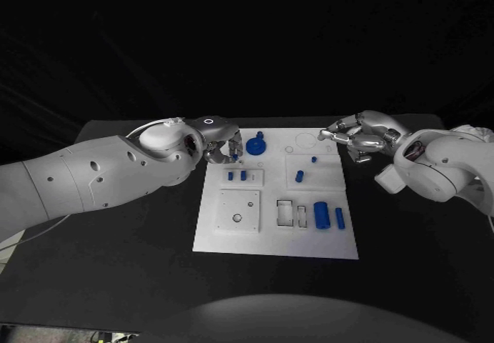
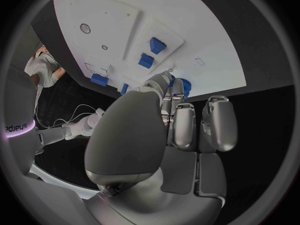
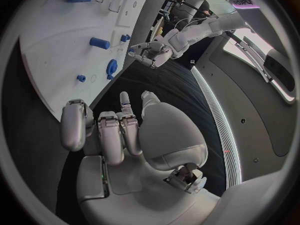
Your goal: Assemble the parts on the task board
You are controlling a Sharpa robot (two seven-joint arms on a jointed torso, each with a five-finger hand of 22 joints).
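Note:
The white task board (image 1: 276,239) lies in the middle of the table. My left hand (image 1: 218,146) hovers at its far left corner with fingers curled, pinching a small blue part (image 3: 131,49) at the fingertips. Just beside that hand sits a round blue part (image 1: 255,147). Two small blue blocks (image 1: 237,174) sit a little nearer on the board, seen close in the left wrist view (image 2: 156,45). My right hand (image 1: 355,136) hangs over the far right corner, fingers (image 3: 115,135) curled in on nothing. A short blue peg (image 1: 300,176) and two blue cylinders (image 1: 330,214) lie on the board.
A raised white square plate (image 1: 239,211) with holes and two rectangular slots (image 1: 285,211) take up the board's near half. Black table (image 1: 123,250) surrounds the board on all sides. My right forearm (image 1: 442,168) reaches in from the right toward the board's far right corner.

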